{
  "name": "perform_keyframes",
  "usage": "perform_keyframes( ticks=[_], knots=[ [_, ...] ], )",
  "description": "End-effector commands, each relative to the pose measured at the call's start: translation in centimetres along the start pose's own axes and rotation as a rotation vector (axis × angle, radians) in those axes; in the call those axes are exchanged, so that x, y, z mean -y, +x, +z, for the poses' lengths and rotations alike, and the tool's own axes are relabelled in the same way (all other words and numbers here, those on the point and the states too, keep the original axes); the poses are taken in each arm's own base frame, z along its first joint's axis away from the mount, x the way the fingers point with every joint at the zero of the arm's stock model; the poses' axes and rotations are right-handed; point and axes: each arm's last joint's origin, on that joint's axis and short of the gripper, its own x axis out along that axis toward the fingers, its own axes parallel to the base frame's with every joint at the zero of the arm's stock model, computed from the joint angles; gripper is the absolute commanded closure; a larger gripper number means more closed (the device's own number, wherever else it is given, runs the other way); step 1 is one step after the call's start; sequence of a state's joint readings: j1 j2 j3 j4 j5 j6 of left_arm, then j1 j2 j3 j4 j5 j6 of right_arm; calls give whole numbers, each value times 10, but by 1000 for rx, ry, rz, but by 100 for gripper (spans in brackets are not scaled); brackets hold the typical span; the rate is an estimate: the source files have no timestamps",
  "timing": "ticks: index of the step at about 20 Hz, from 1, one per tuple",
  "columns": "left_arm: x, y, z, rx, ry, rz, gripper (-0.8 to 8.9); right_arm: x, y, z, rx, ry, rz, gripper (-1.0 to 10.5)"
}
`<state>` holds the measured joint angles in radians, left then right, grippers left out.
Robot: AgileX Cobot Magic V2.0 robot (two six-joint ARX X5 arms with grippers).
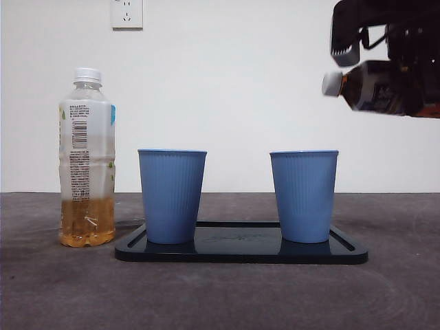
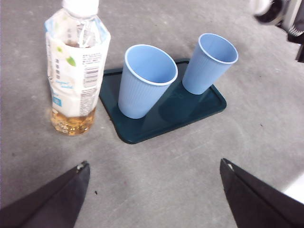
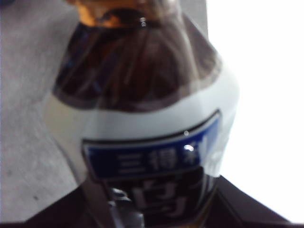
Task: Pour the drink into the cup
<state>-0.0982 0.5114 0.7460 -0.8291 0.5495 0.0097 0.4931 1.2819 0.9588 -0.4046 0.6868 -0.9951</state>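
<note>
Right gripper [image 1: 412,82]: high at the right edge of the front view, above and to the right of the right cup. Its jaws are clamped on the dark bottle, whose body fills the right wrist view between them.
Dark bottle [image 1: 378,88]: held in the air, lying nearly level, its white cap pointing left toward the space above the cups. The cap is on. Dark brown drink shows through the plastic; the right wrist view [image 3: 147,142] shows a white and blue label with printed characters, blurred by closeness.
Left gripper [image 2: 154,194]: high over the near part of the table, jaws spread wide, nothing between them. It is apart from the tray and from the pale bottle.
Right cup [image 1: 304,196]: blue, ribbed, upright on the right part of the tray. From the front its inside is hidden.
Left cup [image 1: 172,196]: same blue ribbed kind, upright on the left part of the tray, well apart from the right cup. The left wrist view [image 2: 145,80] looks into it and shows only pale blue inside.
Tray [image 1: 240,253]: flat, dark, glossy, lying on the table under both cups.
Pale bottle [image 1: 87,161]: upright on the table just left of the tray, white cap on, amber drink filling only its lowest part.
Table [image 1: 220,295]: grey, rough surface.
Wall socket [image 1: 127,14]: white, on the far wall at upper left.
</note>
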Motion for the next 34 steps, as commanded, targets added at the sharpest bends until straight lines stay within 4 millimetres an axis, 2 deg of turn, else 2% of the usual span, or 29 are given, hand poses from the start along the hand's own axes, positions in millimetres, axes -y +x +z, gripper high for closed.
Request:
perform_keyframes(
  ticks=[1, 14, 28, 31, 34],
  knots=[
    [3, -3, 6, 22, 25, -10, 375, 11, -4, 10, -9, -63, -80, 790],
    [6, -1, 5, 12, 42, -41, 375, 0, -2, 25, -60, -222, -100, 790],
    [6, -1, 5, 11, 43, -40, 375, -1, -2, 25, -64, -218, -101, 790],
    [6, -1, 5, 11, 43, -40, 375, -1, -2, 25, -61, -180, -102, 790],
    [6, -1, 5, 11, 43, -40, 375, 1, -2, 25, -51, -10, -110, 790]
  ],
)
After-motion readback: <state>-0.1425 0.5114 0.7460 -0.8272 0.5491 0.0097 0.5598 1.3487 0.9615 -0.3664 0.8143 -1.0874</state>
